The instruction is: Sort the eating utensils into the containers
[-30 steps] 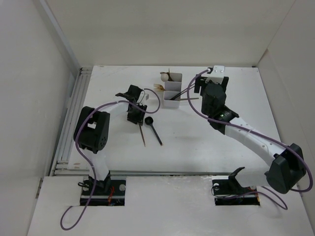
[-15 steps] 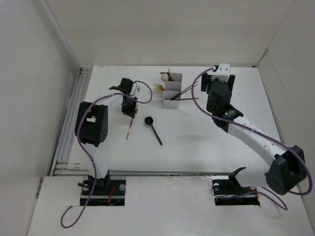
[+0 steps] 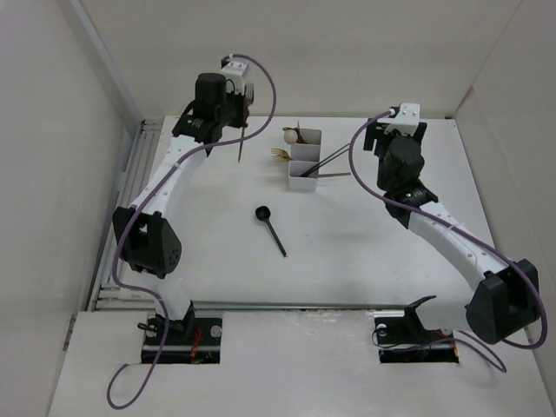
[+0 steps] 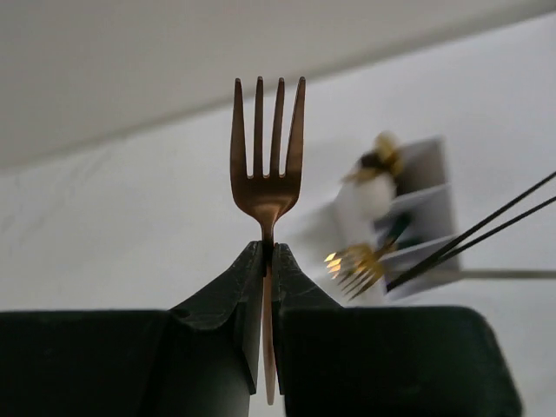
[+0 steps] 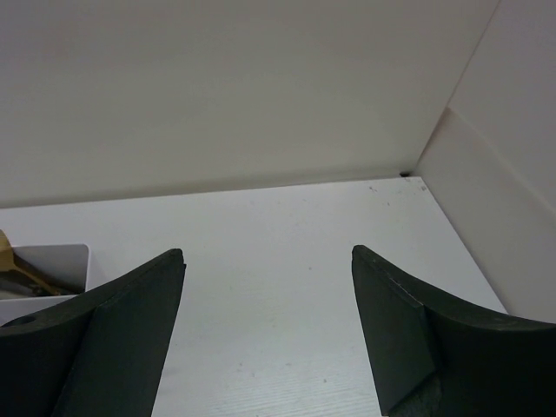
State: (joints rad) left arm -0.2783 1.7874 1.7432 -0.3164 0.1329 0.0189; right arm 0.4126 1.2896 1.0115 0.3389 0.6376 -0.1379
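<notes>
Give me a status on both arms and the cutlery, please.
Left gripper shut on copper fork, left of white box. Right gripper open, empty. Black spoon on table. Nothing blocking.

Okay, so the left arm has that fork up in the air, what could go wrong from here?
The left end effector pinches the fork only at its thin neck, so it may pivot or slip. The box is small, and chopsticks and gold forks jut out of it; the fork could snag them or tip out. The right end effector hangs open near the box, risking a clash.
</notes>
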